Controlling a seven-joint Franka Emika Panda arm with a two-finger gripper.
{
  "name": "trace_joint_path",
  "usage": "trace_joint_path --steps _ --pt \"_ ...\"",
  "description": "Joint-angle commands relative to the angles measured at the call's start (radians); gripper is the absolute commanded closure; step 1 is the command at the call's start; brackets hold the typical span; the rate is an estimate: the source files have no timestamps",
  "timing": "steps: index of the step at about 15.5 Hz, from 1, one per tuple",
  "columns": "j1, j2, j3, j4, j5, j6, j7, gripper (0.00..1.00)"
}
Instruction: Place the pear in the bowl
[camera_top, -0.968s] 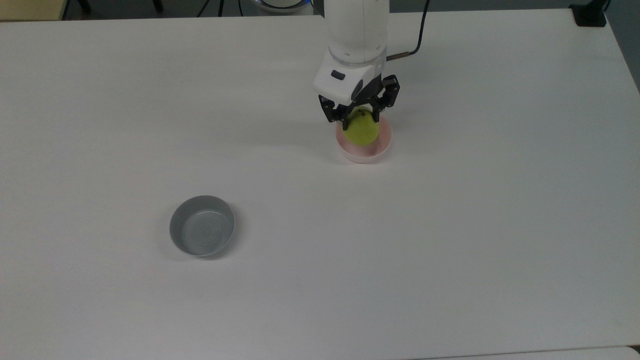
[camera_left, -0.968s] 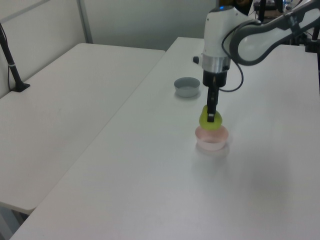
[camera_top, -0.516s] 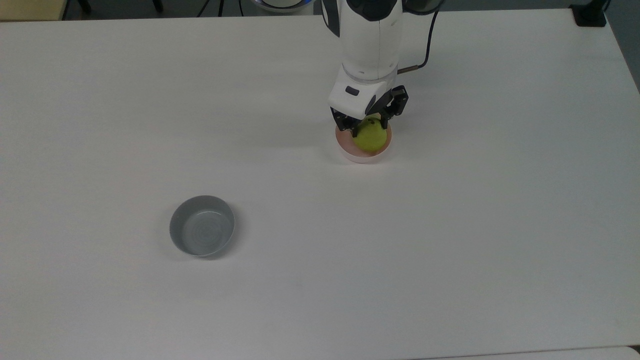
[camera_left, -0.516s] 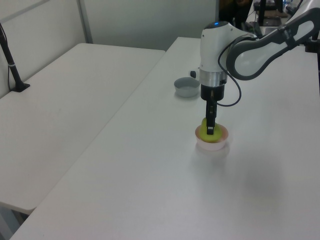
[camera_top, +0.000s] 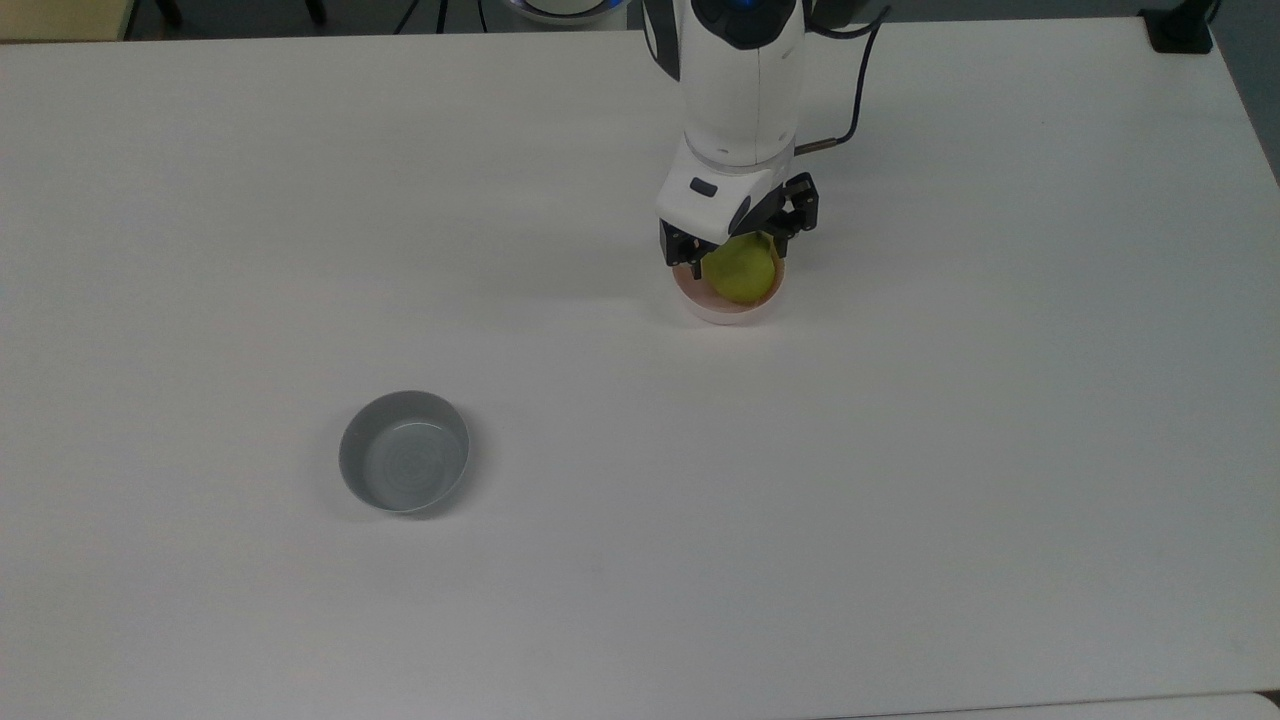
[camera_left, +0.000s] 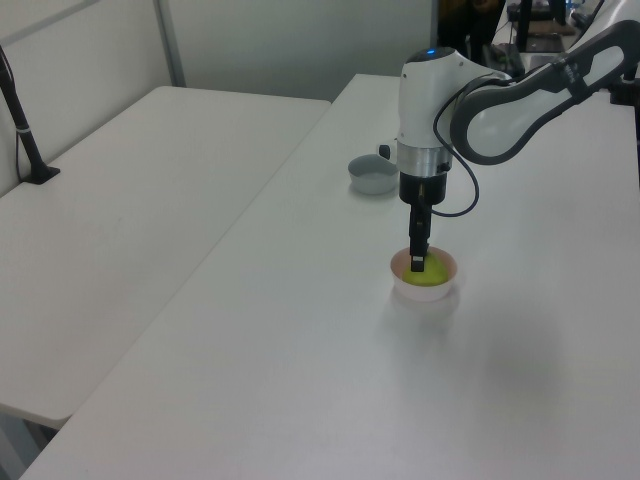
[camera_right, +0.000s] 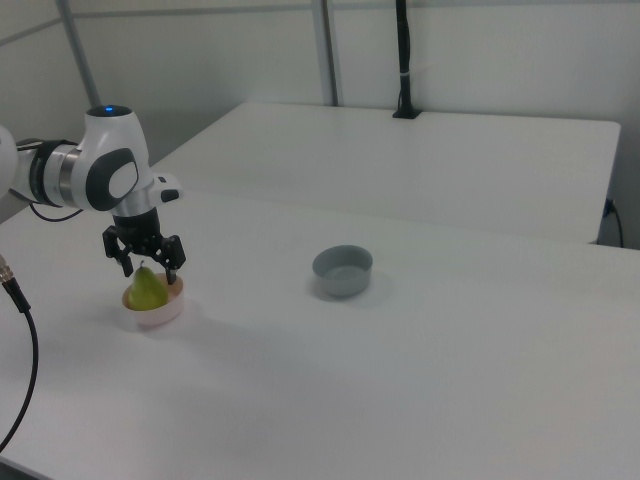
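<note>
- The pear (camera_top: 742, 275) sits inside the pink bowl (camera_top: 727, 305), its top rising above the rim.
- The pincer (camera_top: 735, 250) stands directly over the pear with its fingers spread, one on each side of the fruit's top.
- The grey bowl (camera_top: 404, 465) stands well apart on the white desk (camera_top: 900, 450).

The pincer (camera_top: 738, 252) has come down from above the bowl (camera_top: 728, 302) to sit low over its rim; the pear (camera_top: 741, 275), which hung above the bowl 1 second ago, now rests inside it; the fingers (camera_right: 172, 270), closed on the fruit before, now stand spread on either side of it.
</note>
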Motion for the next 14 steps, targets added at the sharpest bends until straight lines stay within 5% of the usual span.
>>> trace_joint_path --steps 1,14 --pt "-0.004 -0.042 -0.006 0.000 0.001 0.005 0.020 0.00" --pt "-0.205 -0.282 -0.017 0.194 -0.166 -0.441 0.087 0.00"
